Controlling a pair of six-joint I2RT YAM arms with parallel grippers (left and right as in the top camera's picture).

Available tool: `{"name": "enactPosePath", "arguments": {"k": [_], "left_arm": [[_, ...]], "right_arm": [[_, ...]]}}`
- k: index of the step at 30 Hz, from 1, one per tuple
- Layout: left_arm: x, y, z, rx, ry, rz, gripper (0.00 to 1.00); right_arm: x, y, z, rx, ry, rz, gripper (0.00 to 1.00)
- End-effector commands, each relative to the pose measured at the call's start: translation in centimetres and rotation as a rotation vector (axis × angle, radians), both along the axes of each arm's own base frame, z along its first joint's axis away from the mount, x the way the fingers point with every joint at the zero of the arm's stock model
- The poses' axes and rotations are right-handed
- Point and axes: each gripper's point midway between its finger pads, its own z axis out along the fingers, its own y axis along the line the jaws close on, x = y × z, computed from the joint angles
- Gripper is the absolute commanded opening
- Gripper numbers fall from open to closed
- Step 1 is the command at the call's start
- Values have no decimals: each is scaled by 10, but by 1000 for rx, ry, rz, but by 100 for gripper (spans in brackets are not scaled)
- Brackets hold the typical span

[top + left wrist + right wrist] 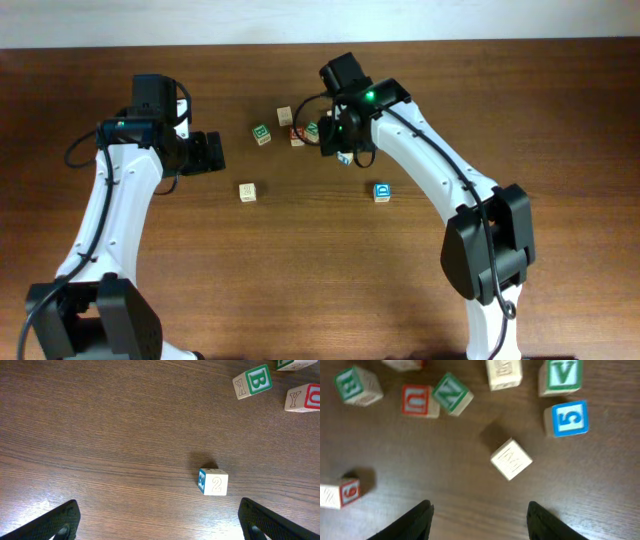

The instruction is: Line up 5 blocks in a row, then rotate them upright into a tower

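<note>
In the right wrist view my right gripper [480, 522] is open over bare wood, nothing between its fingers. Just ahead of it, apart from the fingertips, lies a pale block [511, 458] turned corner-on. Beyond are a blue "5" block [566, 419], a green "V" block [561, 376] and another pale block [504, 372]. Overhead, that gripper [338, 143] hovers at the cluster's right edge, and a blue-faced block [382, 192] sits alone nearer the front. My left gripper [212, 152] is wide open and empty. A pale "2" block [213, 482] with a blue side lies ahead of its right finger.
A green "B" cube [253, 381] and a red "U" cube [302, 397] sit at the far right of the left wrist view. A green "N" cube [452, 393] and a cube with a red "9" face [340, 492] lie left of the right gripper.
</note>
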Motion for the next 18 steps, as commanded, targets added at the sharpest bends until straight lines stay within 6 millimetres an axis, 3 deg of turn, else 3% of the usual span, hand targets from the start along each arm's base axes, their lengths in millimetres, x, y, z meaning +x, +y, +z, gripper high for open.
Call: {"name": "enactPosePath", "arguments": {"k": [1, 10, 18], "left_arm": [[4, 0, 3, 2, -10, 12, 99], [4, 1, 3, 3, -9, 12, 99], [4, 1, 3, 3, -9, 12, 99]], "right_arm": [[14, -12, -18, -37, -1, -83, 61], [19, -22, -70, -29, 80, -413, 61], [27, -22, -85, -22, 65, -468, 60]]}}
